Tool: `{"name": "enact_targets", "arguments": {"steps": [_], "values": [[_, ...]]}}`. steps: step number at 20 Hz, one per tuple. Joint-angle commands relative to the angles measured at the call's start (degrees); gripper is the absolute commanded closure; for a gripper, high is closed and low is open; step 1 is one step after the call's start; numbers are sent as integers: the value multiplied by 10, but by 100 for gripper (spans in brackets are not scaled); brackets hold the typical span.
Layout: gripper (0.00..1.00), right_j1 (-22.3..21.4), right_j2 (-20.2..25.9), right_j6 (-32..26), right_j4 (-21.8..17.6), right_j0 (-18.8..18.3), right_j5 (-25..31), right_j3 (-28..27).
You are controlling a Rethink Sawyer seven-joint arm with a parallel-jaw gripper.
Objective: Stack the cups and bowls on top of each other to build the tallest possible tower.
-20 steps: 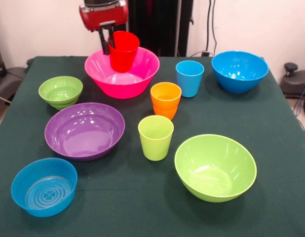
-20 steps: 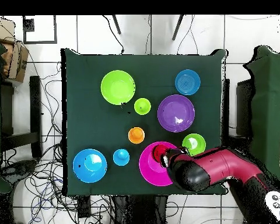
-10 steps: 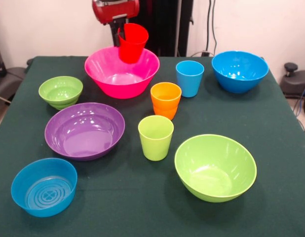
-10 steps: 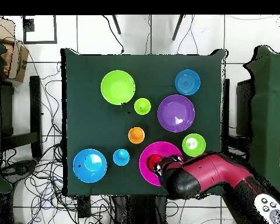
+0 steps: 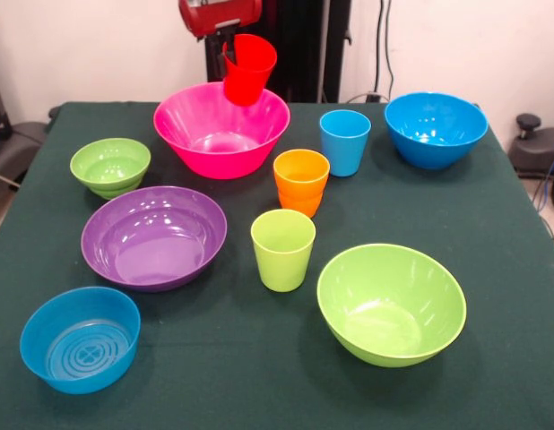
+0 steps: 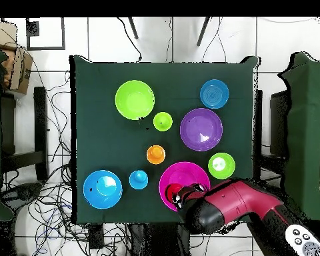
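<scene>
While our claw (image 5: 230, 61) hangs above the counter (image 5: 492, 296), it is closed on the rim of the red cup (image 5: 249, 70), which tilts clear over the far side of the large pink bowl (image 5: 221, 130) directly beneath. Forward of the claw we see the orange cup (image 5: 301, 182), light blue cup (image 5: 344, 141) and lime green cup (image 5: 282, 249) standing apart. Other bowls sit well apart from the claw, none stacked.

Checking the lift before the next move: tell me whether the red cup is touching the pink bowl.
Apart. The front view shows the red cup tilted, held by the gripper, its base hanging above the pink bowl with a gap between.
</scene>
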Motion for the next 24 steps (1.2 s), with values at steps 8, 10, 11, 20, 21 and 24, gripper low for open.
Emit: {"name": "enact_targets", "arguments": {"steps": [8,10,11,20,21,24], "values": [[100,20,-28,-5,-29,24,-29,35],[100,18,-26,-4,-27,27,-30,34],[100,16,-25,-3,-28,28,-31,35],[100,23,-41,16,-56,40,-48,32],[100,30,-54,31,-76,49,-59,30],[100,58,-93,65,-122,72,-93,17]]}}
